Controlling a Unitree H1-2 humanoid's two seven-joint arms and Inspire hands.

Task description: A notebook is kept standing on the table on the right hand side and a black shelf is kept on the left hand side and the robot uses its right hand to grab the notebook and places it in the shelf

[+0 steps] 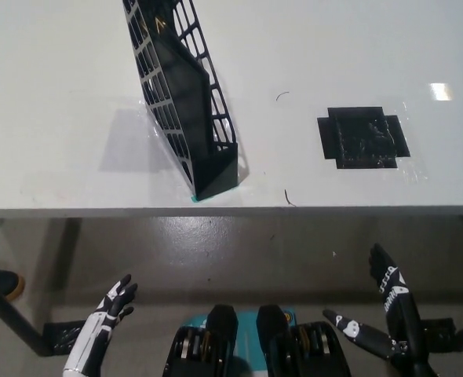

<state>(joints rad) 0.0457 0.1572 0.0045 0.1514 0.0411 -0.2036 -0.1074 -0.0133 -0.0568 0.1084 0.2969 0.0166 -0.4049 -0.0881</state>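
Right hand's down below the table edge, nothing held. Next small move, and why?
Probably hold. The right robot hand is open and empty, low by the body; the left robot hand rests open at lower left. No notebook stands on the table; only the black tape patch marks that spot. The black shelf already appears filled.

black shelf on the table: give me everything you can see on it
The shelf is a black holder with open grid sides and a solid, dark centre. Looks like plastic or coated metal. It stands on the white table, left of centre, its low front end near the table's front edge, its taller end running back out of frame. A dark panel fills its inside; no robot hand touches it.
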